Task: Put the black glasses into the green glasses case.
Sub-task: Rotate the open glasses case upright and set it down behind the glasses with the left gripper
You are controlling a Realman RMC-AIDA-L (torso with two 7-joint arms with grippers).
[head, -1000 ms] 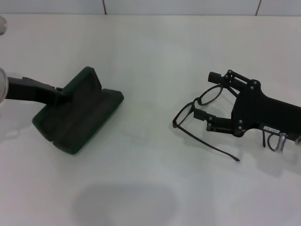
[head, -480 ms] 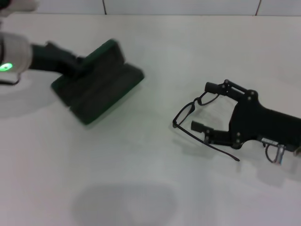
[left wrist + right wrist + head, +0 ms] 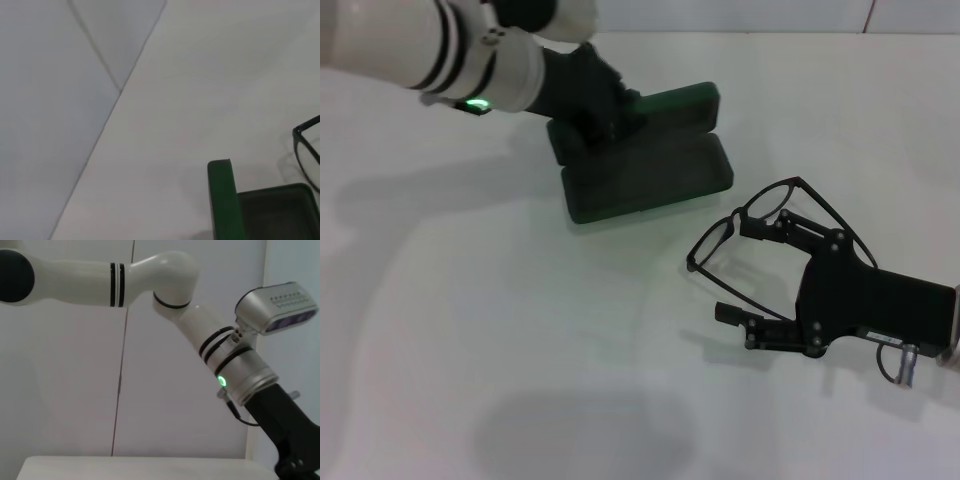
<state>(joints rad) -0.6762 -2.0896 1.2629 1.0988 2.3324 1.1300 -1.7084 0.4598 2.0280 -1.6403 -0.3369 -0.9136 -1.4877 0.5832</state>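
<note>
- Right pincer point(image 3: 752, 270) is spread wide and holds nothing; its far finger lies along the glasses point(image 3: 760, 215) by the lens nearest it, its near finger is off the frame toward the robot, and one temple runs between them.
- Left pincer point(image 3: 595, 105) is at the case point(image 3: 645, 170); its black housing covers the case's left end. Its fingers are clamped on the case.
- Case is held open above the desk point(image 3: 520, 330), lid raised at the far side, just beside the glasses but not touching them.
- Risk: closing now may catch only the thin temple or the lens rim, so the frame could twist, slip out or skid across the desk.
- Risk: a finger pressing on a lens could scratch it or bend the wire.
- Risk: if the case shifts, its edge could nudge the glasses away from the right pincer.
- Risk: the temples stand unfolded, so the glasses may not fit the tray and could snag its wall.
</note>
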